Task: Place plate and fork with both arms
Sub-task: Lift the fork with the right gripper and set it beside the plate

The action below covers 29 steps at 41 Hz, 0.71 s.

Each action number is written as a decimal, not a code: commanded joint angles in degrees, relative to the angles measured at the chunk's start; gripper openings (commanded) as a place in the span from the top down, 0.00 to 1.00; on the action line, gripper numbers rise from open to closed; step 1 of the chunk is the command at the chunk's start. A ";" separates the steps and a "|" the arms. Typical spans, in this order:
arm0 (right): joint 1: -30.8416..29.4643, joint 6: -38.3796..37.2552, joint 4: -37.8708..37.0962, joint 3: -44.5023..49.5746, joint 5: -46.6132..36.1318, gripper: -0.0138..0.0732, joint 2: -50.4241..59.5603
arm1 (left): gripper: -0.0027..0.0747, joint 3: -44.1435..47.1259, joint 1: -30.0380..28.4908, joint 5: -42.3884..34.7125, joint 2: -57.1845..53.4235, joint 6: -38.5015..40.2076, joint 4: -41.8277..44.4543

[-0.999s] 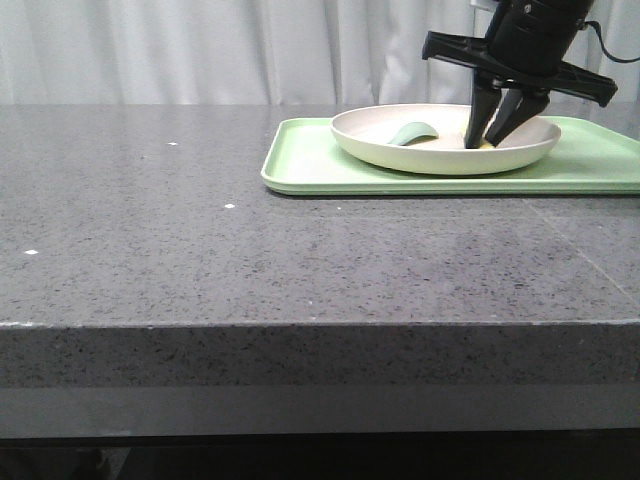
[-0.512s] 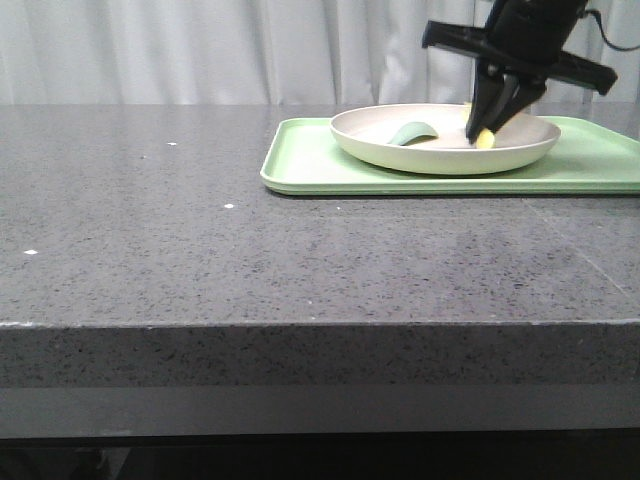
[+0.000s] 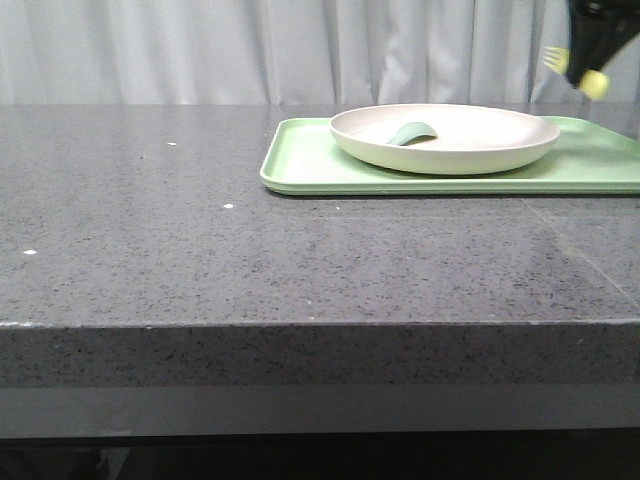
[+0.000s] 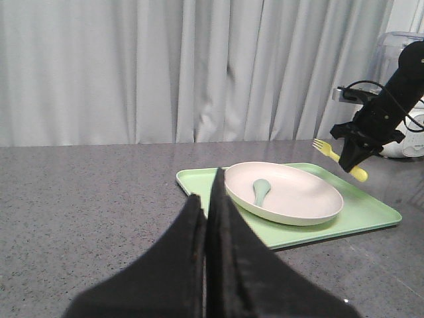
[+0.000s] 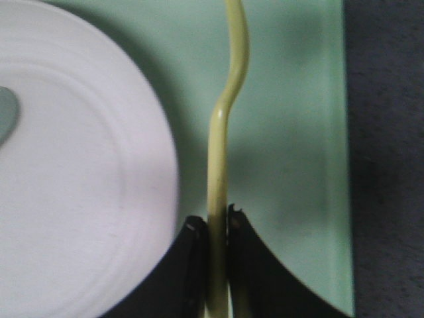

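1. Grey curtains behind, speckled dark stone worktop; green tray sits along the far edge toward the far right corner.
2. My right claw is clamped on the fork, pinching its handle end, tines pointing away from me. Fork hangs in the air above the tray's right side, clear of the plate.
3. Gripped by the handle, I judge, so the tines stay free for set-down.
4. Plate sits on the tray, not yet moved. A grey-green spoon lies inside it; not part of the job.
5. My left claw has its fingers pressed together on nothing, hovering over the worktop's left-middle, pointed at the tray's near-left corner.
6. Likely next: fork down on the tray's right end, left goes for the plate rim.
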State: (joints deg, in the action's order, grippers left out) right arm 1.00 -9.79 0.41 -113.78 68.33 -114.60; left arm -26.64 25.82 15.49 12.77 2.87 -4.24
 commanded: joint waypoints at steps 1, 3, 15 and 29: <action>-0.40 2.65 -2.82 -1.64 1.16 0.88 1.69 | 0.99 -1.42 -0.11 -4.24 0.60 0.09 -0.03; -0.40 2.65 -3.35 -1.64 1.58 0.88 0.81 | 0.99 -1.42 -0.11 -4.24 0.60 0.09 -0.03; -0.40 2.65 -8.28 -1.16 0.73 0.88 -1.38 | 0.99 -1.42 -0.11 -4.24 0.60 0.09 -0.03; -0.56 2.60 -7.38 -1.14 0.81 0.74 -3.18 | 0.99 -1.42 -0.11 -4.24 0.60 0.09 -0.03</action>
State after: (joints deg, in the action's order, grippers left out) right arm 0.77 -7.87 -6.57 -113.67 70.42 -121.12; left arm -26.64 25.82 15.59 12.77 2.87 -4.24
